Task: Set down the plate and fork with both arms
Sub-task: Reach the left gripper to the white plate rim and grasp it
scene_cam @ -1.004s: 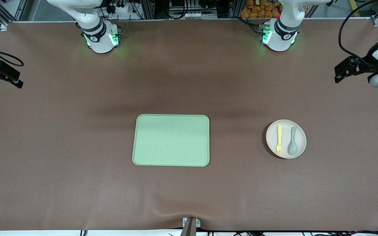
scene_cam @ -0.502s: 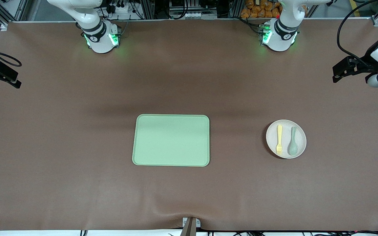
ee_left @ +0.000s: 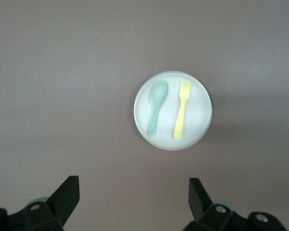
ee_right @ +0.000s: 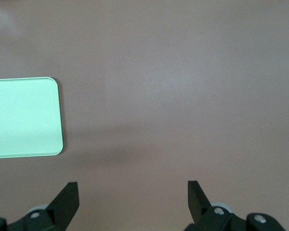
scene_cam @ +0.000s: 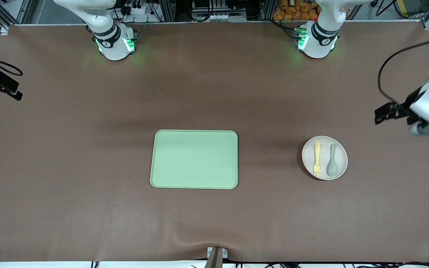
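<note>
Plate (scene_cam: 324,158): holds fork (scene_cam: 317,158) w/ spoon (scene_cam: 332,160) at its 3 o'clock.
Left gripper (ee_left: 133,198): wide, over table.
Right gripper (ee_right: 133,199): wide, empty.

Matt plastic plate (scene_cam: 340,172), fork (scene_cam: 317,158)

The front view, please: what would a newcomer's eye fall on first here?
Probably the light-green tray in the middle of the brown table. Next, toward the left arm's end, the small plate with the yellow fork and a grey-green spoon lying on it side by side. The left gripper hangs open, the plate in its wrist view.
</note>
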